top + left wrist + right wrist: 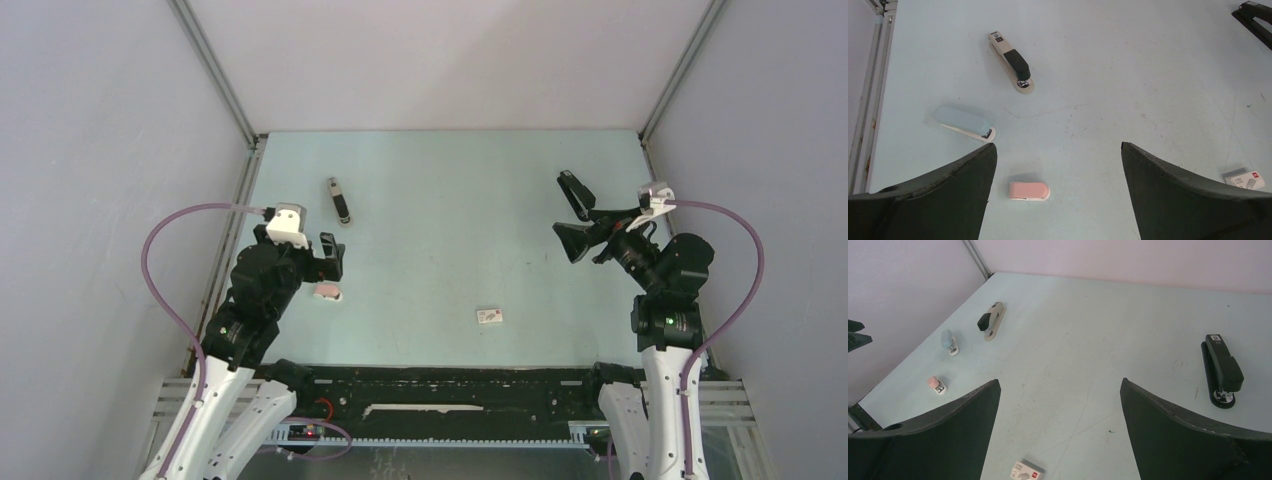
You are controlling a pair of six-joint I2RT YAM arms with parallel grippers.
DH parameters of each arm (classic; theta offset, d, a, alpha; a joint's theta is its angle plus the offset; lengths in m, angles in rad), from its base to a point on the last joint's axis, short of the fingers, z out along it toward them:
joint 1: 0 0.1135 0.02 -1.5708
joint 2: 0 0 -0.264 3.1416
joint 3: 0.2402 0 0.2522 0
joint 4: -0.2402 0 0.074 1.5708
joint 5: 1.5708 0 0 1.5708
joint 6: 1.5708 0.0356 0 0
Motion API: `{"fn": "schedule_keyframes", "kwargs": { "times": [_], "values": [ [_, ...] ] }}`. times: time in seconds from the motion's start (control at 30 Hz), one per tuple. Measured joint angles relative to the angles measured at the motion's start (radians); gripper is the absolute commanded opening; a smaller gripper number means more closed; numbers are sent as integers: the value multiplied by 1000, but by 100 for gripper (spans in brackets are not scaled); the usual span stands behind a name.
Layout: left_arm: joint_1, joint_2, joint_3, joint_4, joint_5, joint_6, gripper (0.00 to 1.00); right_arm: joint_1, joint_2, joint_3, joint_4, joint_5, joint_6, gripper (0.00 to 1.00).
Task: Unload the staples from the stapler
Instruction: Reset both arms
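at the left of the overhead view the left gripper (1058, 146) hangs above the pale table (450, 220), its fingers spread as wide as they go and nothing between them. just above it in that view lies a beige-and-black stapler (340, 200). a small blue stapler (964, 122) sits at the left of the left wrist view, and a pink stapler (328, 292) lies just below the gripper in the overhead view. at the lower centre of the overhead view a small box of staples (489, 316) lies alone. further right, the right gripper (1059, 385) is likewise fully spread and empty. the stapler (1222, 371), which i take to be the all-black one with a glint of metal at its nose, lies closed and flat at the right edge of the right wrist view, just beyond that gripper's right-hand finger and apart from it. no loose staples show anywhere, so any it has are hidden inside. the job reads as not yet begun, and the step in hand is the approach. the right arm looks the nearer, so the next move calls for it to swing toward the right of its own view and settle over the stapler. one gripper would need to pin the base while the other lifts the top. the body is narrow and smooth, so the grip should go square across its width, or it may skate on the table.
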Motion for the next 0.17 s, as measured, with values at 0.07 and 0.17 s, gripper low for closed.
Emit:
{"fn": "schedule_keyframes", "kwargs": {
  "times": [0.07,0.17],
  "values": [
    [0,0,0,0,0,0,100,1,0,0,0,0,0,100],
    [0,0,0,0,0,0,100,1,0,0,0,2,0,100]
  ]
}}
